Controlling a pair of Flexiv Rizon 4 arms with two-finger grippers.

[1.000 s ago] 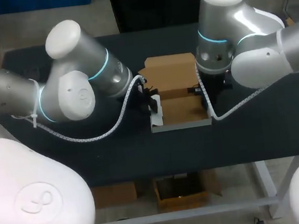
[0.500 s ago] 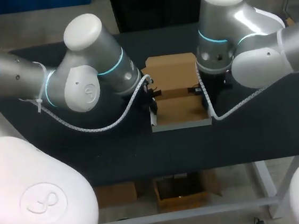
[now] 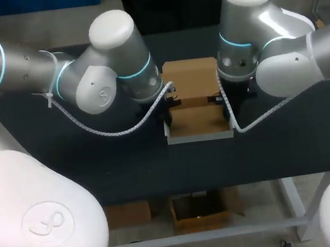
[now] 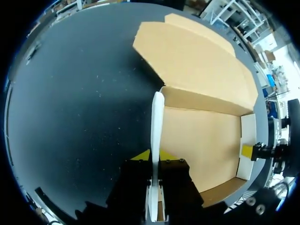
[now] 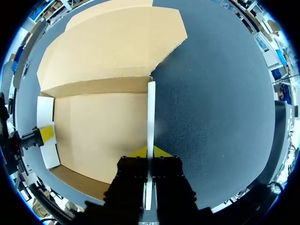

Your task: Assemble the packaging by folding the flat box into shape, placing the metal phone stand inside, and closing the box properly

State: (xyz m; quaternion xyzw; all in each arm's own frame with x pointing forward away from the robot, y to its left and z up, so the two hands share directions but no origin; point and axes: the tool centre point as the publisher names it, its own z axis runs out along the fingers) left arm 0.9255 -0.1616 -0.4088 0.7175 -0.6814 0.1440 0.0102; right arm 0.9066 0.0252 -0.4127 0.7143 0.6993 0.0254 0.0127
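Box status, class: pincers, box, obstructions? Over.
Left pincer shut on left side wall. Right pincer shut on right side wall. Box open, empty. No obstruction seen.

Dark table (image 3: 117, 170), matte top (fine pale specks show in the wrist views). A cardboard box (image 3: 197, 122) sits on it near the middle, open. Its lid flap (image 3: 188, 78) is spread toward the far edge.

Tan and white cardboard box (image 3: 191, 78), black speckled table (image 3: 122, 166), yellow-tipped black fingers (image 4: 140, 155)
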